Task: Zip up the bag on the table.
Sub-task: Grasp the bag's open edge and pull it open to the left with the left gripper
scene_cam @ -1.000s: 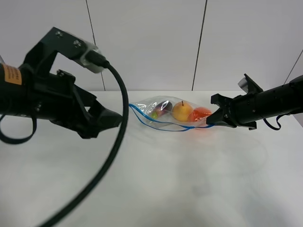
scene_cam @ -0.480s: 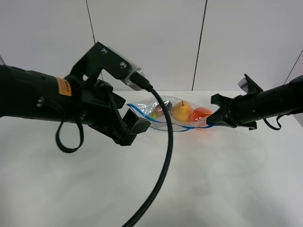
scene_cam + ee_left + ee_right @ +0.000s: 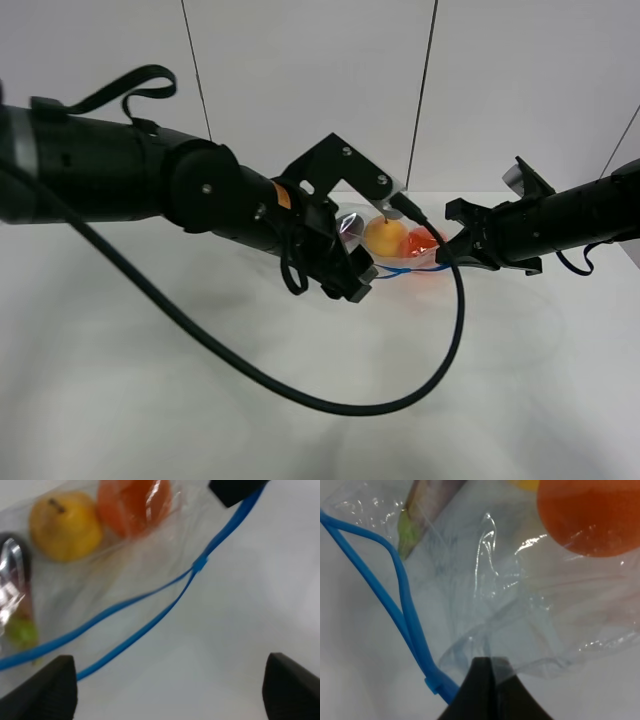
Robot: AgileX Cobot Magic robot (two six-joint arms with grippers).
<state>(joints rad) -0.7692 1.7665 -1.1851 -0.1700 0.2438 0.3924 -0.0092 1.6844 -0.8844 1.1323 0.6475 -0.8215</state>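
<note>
The bag (image 3: 400, 250) lies at the back of the white table (image 3: 150, 400), clear plastic with a blue zipper strip (image 3: 150, 620). Inside it are a yellow pear (image 3: 65, 525), an orange (image 3: 132, 502) and a dark eggplant (image 3: 12, 580). The two blue zipper strips lie apart and join at a small slider (image 3: 200, 564). My left gripper (image 3: 352, 283) hovers open over the bag's left part, its fingertips (image 3: 45, 690) wide apart. My right gripper (image 3: 448, 258) is shut on the bag's right end, its dark tip (image 3: 485, 690) pinching plastic beside the zipper (image 3: 400, 600).
My left arm's black cable (image 3: 300, 395) loops low over the middle of the table. A white panelled wall (image 3: 300, 90) stands behind the table. The left arm hides the bag's left end in the high view.
My left arm has swung from the table's left side rightward over the bag, now covering its left part. The right arm and the bag have not moved.
</note>
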